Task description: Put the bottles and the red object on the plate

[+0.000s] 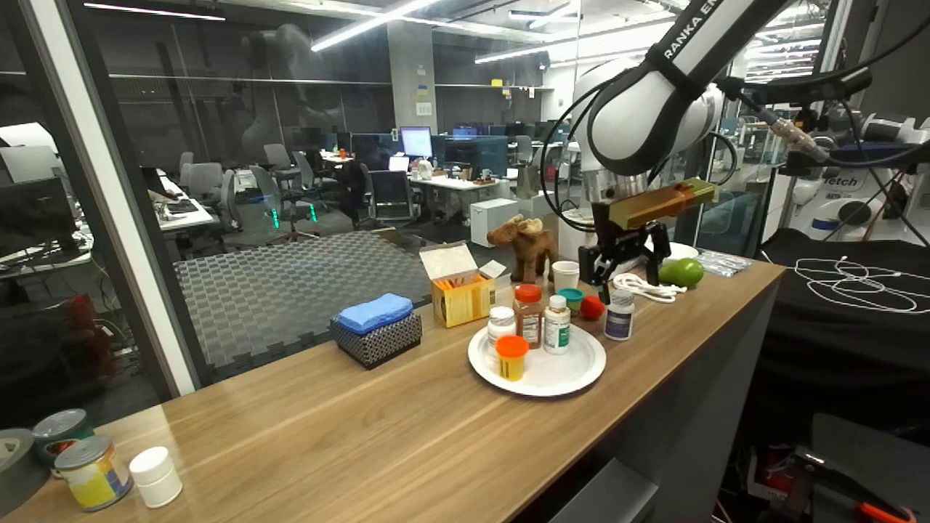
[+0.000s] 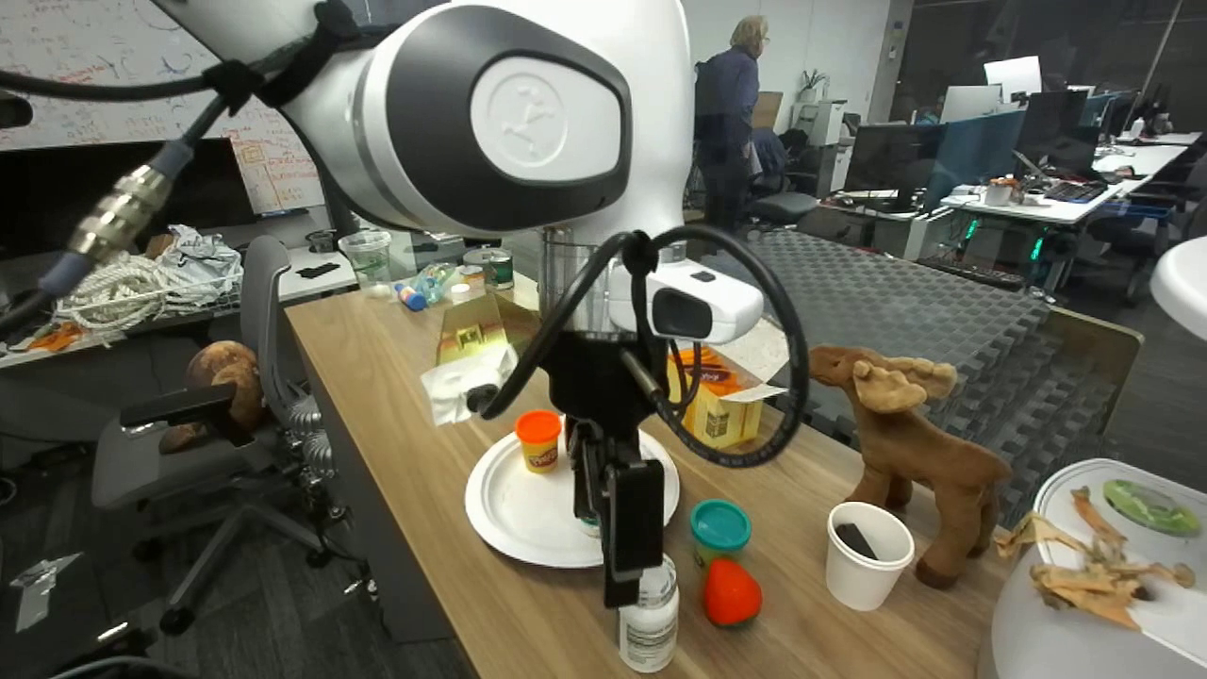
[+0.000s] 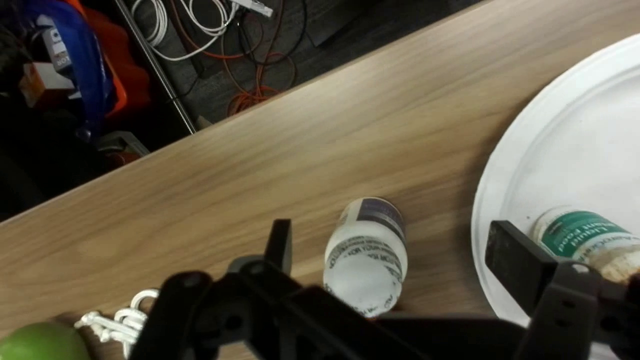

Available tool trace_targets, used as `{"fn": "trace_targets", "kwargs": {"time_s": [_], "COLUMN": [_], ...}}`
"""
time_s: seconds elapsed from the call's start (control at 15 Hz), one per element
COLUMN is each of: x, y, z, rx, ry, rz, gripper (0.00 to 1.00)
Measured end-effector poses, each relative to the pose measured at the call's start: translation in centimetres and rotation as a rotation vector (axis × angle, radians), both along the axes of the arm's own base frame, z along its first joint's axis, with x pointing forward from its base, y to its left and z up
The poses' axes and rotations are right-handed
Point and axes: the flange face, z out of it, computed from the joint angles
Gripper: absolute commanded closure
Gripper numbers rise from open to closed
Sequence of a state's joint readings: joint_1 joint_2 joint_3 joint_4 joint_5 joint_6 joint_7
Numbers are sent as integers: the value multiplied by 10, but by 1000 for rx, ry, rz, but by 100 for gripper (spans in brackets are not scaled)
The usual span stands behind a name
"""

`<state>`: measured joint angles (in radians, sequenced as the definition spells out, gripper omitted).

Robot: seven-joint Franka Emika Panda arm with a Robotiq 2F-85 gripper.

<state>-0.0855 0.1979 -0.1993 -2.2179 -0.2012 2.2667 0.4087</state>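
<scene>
Plate (image 1: pixel 563 372) with bottles (image 1: pixel 557 330), cup (image 2: pixel 856 583) (dark piece (image 2: pixel 855 540) inside)

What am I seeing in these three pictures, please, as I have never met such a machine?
This is a robot arm ending in a black gripper. Two pictures come from cameras standing outside it; the third is from a camera on its wrist. On the wooden counter, a white plate carries several bottles; another bottle stands off the plate, near a rounded red object. A brown toy moose and a white cup also stand there. The gripper is open and holds nothing; in the wrist view, that bottle shows between its spread jaws.
</scene>
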Motion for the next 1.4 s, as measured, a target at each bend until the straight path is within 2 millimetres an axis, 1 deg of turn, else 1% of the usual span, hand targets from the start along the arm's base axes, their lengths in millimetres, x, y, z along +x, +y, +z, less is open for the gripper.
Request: {"fn": "trace_targets", "kwargs": {"time_s": [0.13, 0.33, 0.4, 0.47, 0.53, 0.73, 1.0, 1.2, 1.27, 1.33, 1.4], "x": [-3, -5, -6, -6, -7, -6, -1, 3, 5, 5, 6], "y": [-8, -20, -24, -27, -30, -37, -42, -43, -44, -44, -45], "z": [-7, -13, -15, -17, -19, -26, -26, -21, -20, -19, -19], "rx": [1, 15, 22, 31, 41, 60, 62, 56, 55, 54, 53], "ry": [10, -1, -7, -10, -14, -35, -62, -84, -88, -91, -92], "rz": [-14, -42, -50, -58, -67, -94, -106, -103, -103, -103, -103], "gripper": [0, 0, 25, 25, 32, 58, 86, 95, 93, 88, 68]}}
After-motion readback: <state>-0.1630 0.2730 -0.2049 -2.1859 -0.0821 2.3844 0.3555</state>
